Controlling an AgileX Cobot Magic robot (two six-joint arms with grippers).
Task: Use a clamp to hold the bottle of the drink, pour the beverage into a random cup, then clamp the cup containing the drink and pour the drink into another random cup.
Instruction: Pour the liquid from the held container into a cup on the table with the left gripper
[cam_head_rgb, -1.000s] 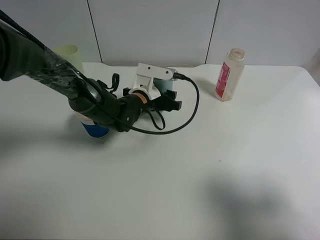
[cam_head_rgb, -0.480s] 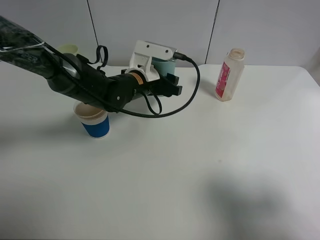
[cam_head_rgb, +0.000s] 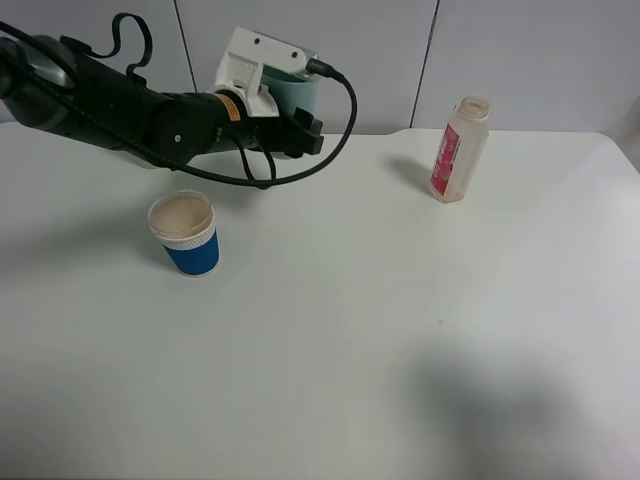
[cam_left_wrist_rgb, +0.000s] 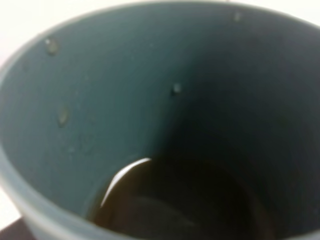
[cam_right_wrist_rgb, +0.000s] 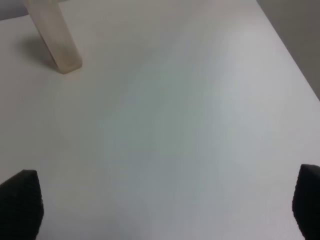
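Item 1: teal blue-green plastic tumbler (cam_head_rgb: 298, 95). Position: between the 2 black fingers of the left gripper (cam_head_rgb: 303, 125), which is clamped on its smooth straight wall. It is held clear above the white table (cam_head_rgb: 400, 330), over the rear left part, with its upper edge partly hidden behind the white wrist mount (cam_head_rgb: 255, 55). Appearance: in the left wrist view the tumbler (cam_left_wrist_rgb: 100, 100) fills the frame, showing a dark teal inside, several small droplets on the inner wall and a very dark bottom with 1 curved glint. How much liquid is in it cannot be told.

Item 2: blue paper cup with white rim (cam_head_rgb: 185, 235). It stands upright on the table, below and to the left of the tumbler in the high view and apart from it. Pale beige drink shows inside.

Item 3: translucent whitish plastic bottle (cam_head_rgb: 458, 150). Squarish body, pink-red label, wide beige neck. It stands upright at the rear right, well apart from both cups; its lower part (cam_right_wrist_rgb: 55, 40) shows in the right wrist view.

Item 4: right gripper (cam_right_wrist_rgb: 165, 210). Jaws wide apart over bare table, holding nothing.
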